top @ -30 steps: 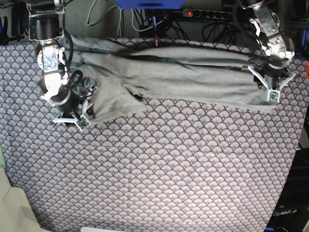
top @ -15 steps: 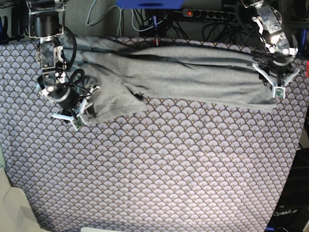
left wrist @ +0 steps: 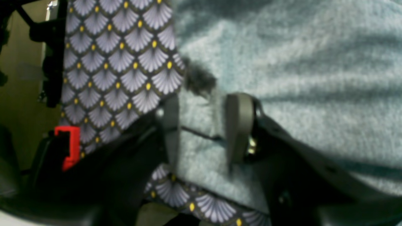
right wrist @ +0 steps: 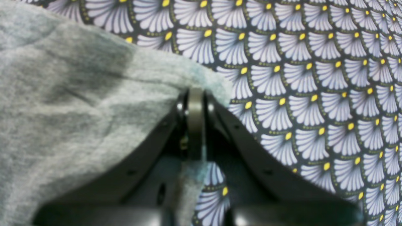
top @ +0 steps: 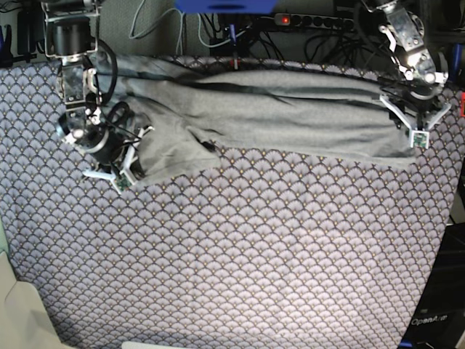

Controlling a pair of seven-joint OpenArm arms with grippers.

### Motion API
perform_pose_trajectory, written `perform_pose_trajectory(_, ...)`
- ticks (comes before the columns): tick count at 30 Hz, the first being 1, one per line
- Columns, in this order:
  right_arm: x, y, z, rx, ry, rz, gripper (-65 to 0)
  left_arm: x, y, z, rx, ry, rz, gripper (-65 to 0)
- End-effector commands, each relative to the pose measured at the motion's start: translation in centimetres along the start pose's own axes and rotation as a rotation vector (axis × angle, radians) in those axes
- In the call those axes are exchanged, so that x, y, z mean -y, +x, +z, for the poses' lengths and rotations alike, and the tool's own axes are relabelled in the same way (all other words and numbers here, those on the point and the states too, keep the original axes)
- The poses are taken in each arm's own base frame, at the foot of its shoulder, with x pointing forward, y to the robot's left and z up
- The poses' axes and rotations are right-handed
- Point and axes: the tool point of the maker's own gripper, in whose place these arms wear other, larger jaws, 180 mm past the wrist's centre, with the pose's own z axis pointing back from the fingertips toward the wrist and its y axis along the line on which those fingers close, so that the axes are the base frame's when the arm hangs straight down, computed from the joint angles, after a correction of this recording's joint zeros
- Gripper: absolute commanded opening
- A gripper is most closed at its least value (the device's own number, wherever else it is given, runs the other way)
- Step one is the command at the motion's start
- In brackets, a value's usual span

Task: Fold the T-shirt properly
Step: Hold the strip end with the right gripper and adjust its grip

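1. The right gripper [right wrist: 195, 122], open a second earlier, had clamped its jaws on a corner of the T-shirt [top: 269, 120] near the tablecloth's [top: 240, 262] left edge in the base view.
2. The left gripper [left wrist: 201, 131] was still at the shirt's far end; its jaws stood open astride the hem, gripping nothing.
3. The shirt lay bunched along the tablecloth's far edge; one corner secured, a fold could probably start once the other was pinched.

The T-shirt [top: 276, 116] runs behind the right arm at its far corner, and the left wrist view looks blurred at the gripper's fingers.
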Motion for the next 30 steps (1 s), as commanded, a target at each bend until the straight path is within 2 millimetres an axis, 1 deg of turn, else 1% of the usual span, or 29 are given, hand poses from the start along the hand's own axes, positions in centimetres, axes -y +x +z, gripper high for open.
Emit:
perform_pose_trajectory(1, -1.9, -6.5, 0.8, -0.297, 0.07, 0.097, -65.0, -0.8, 1.5, 0.2, 0.048, 0.022, -0.002, -39.8)
perform_pose_trajectory(5, -0.1, -2.9, 1.5, -0.22, 0.011, 0.156, -65.0, -0.8, 1.5, 0.2, 0.048, 0.022, -0.002, -39.8)
perform_pose_trajectory(8, 0.7, -0.5, 2.2, -0.169, -0.025, 0.196, -65.0, -0.9, 1.5, 0.3, 0.049, 0.024, -0.001, -39.8)
perform_pose_trajectory(9, 0.7, -0.3, 2.3, -0.167, -0.03, 0.201, -65.0, -0.9, 1.5, 0.3, 0.049, 0.024, -0.001, -39.8)
perform_pose_trajectory(12, 1.7, 0.0, 2.9, -0.191, -0.057, 0.221, -65.0, -0.9, 1.6, 0.3, 0.051, 0.024, -0.002, -39.8)
perform_pose_trajectory(15, 2.3, -0.4, 3.2, -0.239, -0.074, 0.227, -65.0, -0.8, 1.4, 0.2, 0.047, 0.022, 0.0, -39.8)
perform_pose_trajectory(17, 2.9, -0.2, 3.2, -0.255, -0.088, 0.23, -65.0, -0.8, 1.4, 0.2, 0.047, 0.022, 0.0, -39.8)
perform_pose_trajectory(18, 3.0, -0.1, 3.2, -0.26, -0.09, 0.231, -63.6, -0.8, 1.4, 0.2, 0.047, 0.022, 0.0, -39.8)
perform_pose_trajectory(20, 3.1, -0.1, 3.2, -0.263, -0.092, 0.232, -58.4, -0.8, 1.4, 0.2, 0.045, 0.021, 0.0, -39.8)
perform_pose_trajectory(26, 3.0, -0.2, 3.3, -0.263, -0.09, 0.229, -38.1, -0.8, 1.3, 0.1, 0.043, 0.02, 0.001, -39.8)
perform_pose_trajectory(28, 2.9, -0.5, 3.2, -0.268, -0.086, 0.225, -34.7, -0.8, 1.3, 0.1, 0.043, 0.021, 0.0, -39.8)
perform_pose_trajectory(30, 2.7, -0.5, 3.1, -0.268, -0.082, 0.222, -33.4, -0.8, 1.3, 0.1, 0.043, 0.021, 0.0, -39.8)
